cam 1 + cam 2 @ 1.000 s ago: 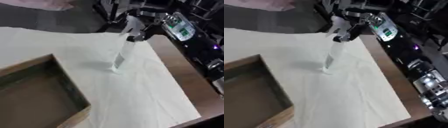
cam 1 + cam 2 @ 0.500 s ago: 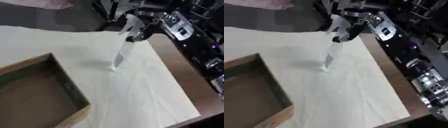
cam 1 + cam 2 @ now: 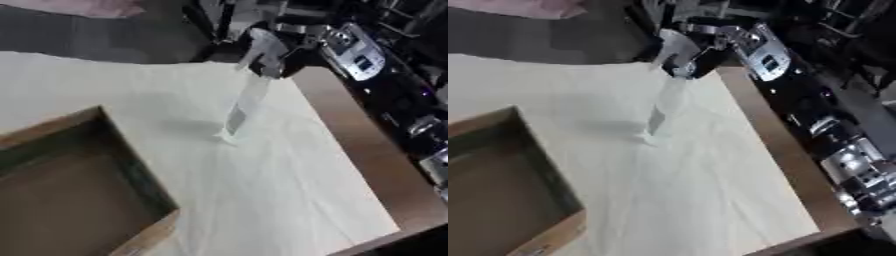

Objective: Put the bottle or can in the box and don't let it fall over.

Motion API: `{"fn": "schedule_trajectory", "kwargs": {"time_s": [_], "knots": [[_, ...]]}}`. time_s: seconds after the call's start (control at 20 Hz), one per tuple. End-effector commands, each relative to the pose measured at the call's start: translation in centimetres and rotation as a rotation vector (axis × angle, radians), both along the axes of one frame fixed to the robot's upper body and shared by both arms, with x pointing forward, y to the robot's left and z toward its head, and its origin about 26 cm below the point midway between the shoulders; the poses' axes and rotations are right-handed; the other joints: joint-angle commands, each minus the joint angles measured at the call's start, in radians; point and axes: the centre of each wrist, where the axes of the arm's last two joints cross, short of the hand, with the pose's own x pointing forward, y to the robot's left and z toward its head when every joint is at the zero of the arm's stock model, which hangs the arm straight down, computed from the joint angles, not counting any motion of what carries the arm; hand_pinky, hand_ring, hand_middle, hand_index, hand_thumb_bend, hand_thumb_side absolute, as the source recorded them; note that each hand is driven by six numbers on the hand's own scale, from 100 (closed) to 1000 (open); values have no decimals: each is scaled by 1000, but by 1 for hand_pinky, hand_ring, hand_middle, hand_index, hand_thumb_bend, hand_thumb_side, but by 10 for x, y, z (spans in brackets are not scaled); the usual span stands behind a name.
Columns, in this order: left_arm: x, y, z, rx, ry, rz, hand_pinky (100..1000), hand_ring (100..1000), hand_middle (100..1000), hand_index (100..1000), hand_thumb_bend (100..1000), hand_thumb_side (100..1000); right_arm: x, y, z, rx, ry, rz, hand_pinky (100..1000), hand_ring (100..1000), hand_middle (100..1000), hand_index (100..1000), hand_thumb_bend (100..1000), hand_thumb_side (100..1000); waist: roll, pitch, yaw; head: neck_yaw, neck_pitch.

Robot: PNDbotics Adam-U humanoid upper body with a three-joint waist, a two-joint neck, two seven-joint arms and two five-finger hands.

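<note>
A pale cloth covers the bench [image 3: 289,200], with dark clutter beyond its far edge and a wooden box [image 3: 61,190] open at the near left. The bottle [image 3: 243,107] stands on the cloth, well apart from the box and leaning slightly, its base by a fold in the cloth. It is tall, thin and clear, so I judge it light, smooth-walled and quick to tip. My right hand [image 3: 686,52] is at its top, fingers curled round the neck. That high hold lets the base swing; a grip lower on the body would steady it better, though the plastic may give under pressure. The left hand shows in neither view. The bottle must go into the box upright, base first
</note>
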Motion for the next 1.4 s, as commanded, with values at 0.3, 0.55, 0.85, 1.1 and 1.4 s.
{"fn": "schedule_trajectory", "kwargs": {"time_s": [0.3,0.55,0.85,1.1,1.4], "knots": [[-1,1,8,17,-28,4,683,399,907,903,233,819,-4,-3,16,-129,-31,136,722,661,686,583,100,100,7,-12,0,-6,-4],[-1,1,8,16,-30,5,685,398,906,902,232,818,-3,-2,13,-135,-25,139,618,578,603,508,153,100,7,-11,2,-8,-4],[-1,1,8,16,-32,7,686,397,902,901,231,818,-4,-4,14,-120,-21,134,401,503,497,375,258,194,7,-9,2,-10,-2],[0,1,9,18,-36,6,684,396,899,901,229,817,-4,-2,14,-114,-19,141,133,447,450,338,312,253,9,-10,0,-11,1],[-1,2,8,18,-38,8,684,396,897,900,229,815,-4,-2,15,-107,-7,136,100,406,406,268,355,246,11,-14,0,-13,6]]}}
